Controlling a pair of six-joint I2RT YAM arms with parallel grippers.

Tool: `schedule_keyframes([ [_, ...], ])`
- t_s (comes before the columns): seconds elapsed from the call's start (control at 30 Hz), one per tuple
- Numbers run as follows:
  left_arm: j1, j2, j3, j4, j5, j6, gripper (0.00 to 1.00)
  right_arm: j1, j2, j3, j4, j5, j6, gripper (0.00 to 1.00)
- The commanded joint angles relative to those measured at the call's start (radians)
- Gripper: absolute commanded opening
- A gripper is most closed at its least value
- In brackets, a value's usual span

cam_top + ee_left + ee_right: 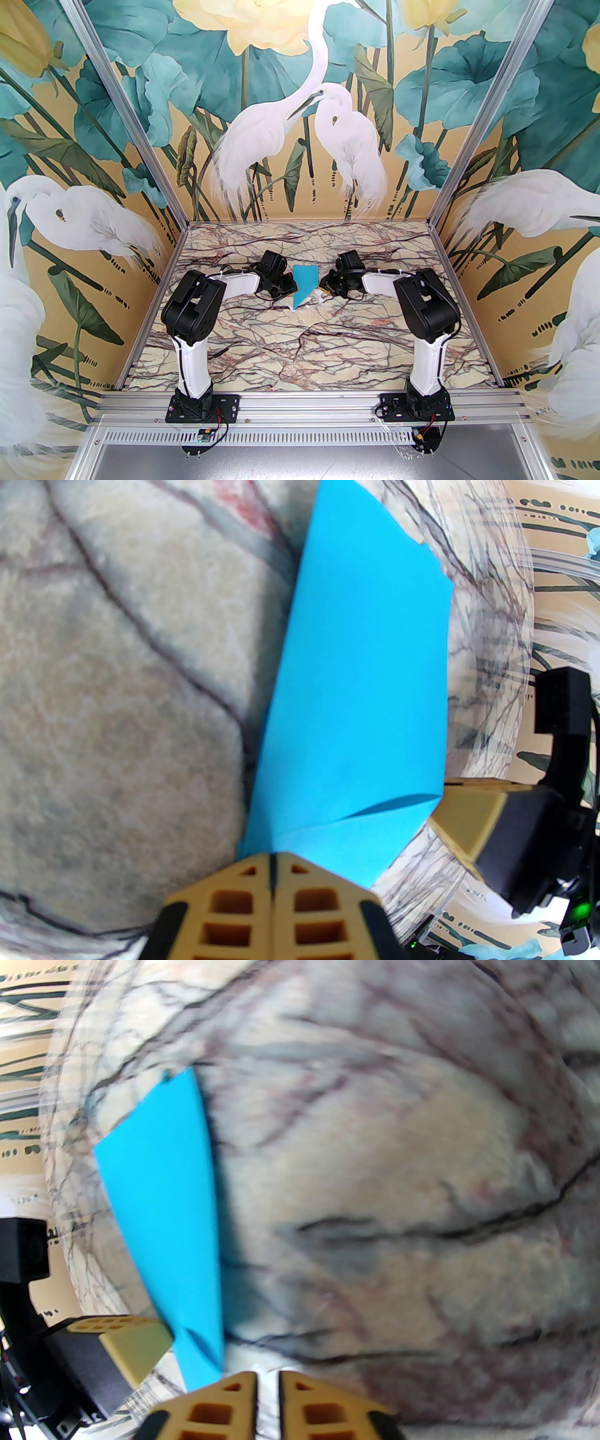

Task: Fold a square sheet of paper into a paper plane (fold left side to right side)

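Observation:
The square sheet of paper [304, 281] is bright cyan-blue, folded into a long tapering shape, and stands tilted above the marble table between the two grippers. In the left wrist view the paper [361, 691] runs down into my left gripper [273, 855], whose tan fingers are shut on its lower folded corner. From above, my left gripper [294, 289] sits at the paper's left edge. My right gripper [322, 287] is at the right edge. Its fingertips [267, 1375] stand almost together with a thin slit between them, and the paper [164, 1218] passes just left of them.
The marble table [300, 347] stretches toward the arm bases. A small white scrap [316, 295] lies by the paper's lower end. Painted mural walls [93, 211] and aluminium posts close the cell on three sides.

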Motion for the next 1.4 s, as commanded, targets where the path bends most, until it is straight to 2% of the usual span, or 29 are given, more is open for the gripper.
schedule_keyframes([
  [0.0,0.002,0.049,-0.002,-0.051,-0.01,-0.005,0.05,-0.004,0.019,-0.01,0.014,0.006,0.01,0.1],
  [0.1,0.001,0.049,-0.002,-0.051,-0.008,-0.005,0.05,-0.004,0.036,-0.016,0.072,-0.029,0.028,0.03],
  [0.37,-0.002,0.052,-0.003,-0.051,-0.004,-0.004,0.05,-0.004,0.096,-0.036,0.273,-0.106,0.12,0.04],
  [0.57,-0.004,0.055,0.008,-0.063,-0.009,-0.002,0.05,-0.005,0.09,-0.059,0.39,-0.159,0.146,0.19],
  [0.63,-0.005,0.057,0.011,-0.066,-0.008,-0.001,0.05,-0.004,0.085,-0.069,0.421,-0.17,0.151,0.2],
  [0.7,-0.007,0.057,0.012,-0.065,-0.008,-0.001,0.05,-0.003,0.086,-0.068,0.431,-0.177,0.152,0.24],
  [1.37,-0.014,0.061,0.013,-0.067,0.002,-0.001,0.05,0.042,0.161,0.037,0.395,-0.201,0.131,0.35],
])
